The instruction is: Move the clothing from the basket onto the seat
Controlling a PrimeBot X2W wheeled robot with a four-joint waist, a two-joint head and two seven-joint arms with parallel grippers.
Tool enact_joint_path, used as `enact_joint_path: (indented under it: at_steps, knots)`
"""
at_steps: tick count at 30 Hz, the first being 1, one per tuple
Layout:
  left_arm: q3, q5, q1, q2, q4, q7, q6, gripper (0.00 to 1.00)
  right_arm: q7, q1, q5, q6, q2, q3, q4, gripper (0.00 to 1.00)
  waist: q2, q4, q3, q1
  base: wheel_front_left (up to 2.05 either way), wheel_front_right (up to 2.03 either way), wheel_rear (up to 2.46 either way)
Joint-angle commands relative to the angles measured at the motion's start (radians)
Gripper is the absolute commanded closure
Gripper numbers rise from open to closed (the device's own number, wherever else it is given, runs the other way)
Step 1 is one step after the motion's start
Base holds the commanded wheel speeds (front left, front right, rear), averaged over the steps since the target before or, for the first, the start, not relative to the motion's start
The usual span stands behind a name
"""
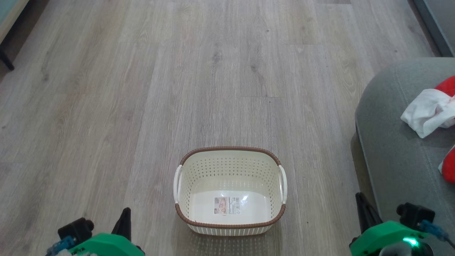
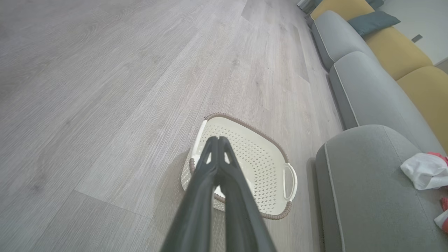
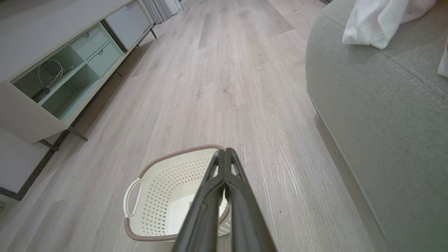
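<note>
Cream-white perforated plastic basket with a brown woven-look rim stands upright on the grey wood-look floor, at 6 o'clock in the head view. Its inner floor is bare around a label sticker. The grey-green upholstered seat lies at 3 to 4 o'clock, near the basket but apart from it, with a strip of floor between them. The clothing is on the seat: a crumpled white garment at 3 o'clock touches a red garment just beyond it. A second red piece at 4 o'clock is cut by the frame edge and lies apart from the white one. The left gripper sits at 7 o'clock, clear of the basket, its fingers pressed together tip to tip with nothing held. The right gripper sits at 5 o'clock, between basket and seat, likewise fully closed and holding nothing. A low cabinet with open compartments shows at 10 o'clock in the right wrist view.
</note>
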Motion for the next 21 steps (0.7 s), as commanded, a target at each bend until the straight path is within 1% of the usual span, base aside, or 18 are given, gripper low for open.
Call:
enact_joint_path:
  at_steps: [1, 21]
  knots:
    - [0.027, -0.025, -0.055, 0.001, -0.04, 0.005, -0.007, 1.0, 0.008, -0.058, 0.033, 0.0, 0.001, -0.003, -0.038, 1.0, 0.0, -0.001, 0.0, 0.0, 0.0, 0.0, 0.0]
    - [0.072, -0.212, -0.071, -0.01, -0.071, 0.059, -0.032, 1.0, 0.063, -0.074, 0.271, 0.0, 0.003, -0.02, -0.072, 1.0, 0.0, -0.014, 0.007, 0.0, 0.0, 0.0, 0.0]
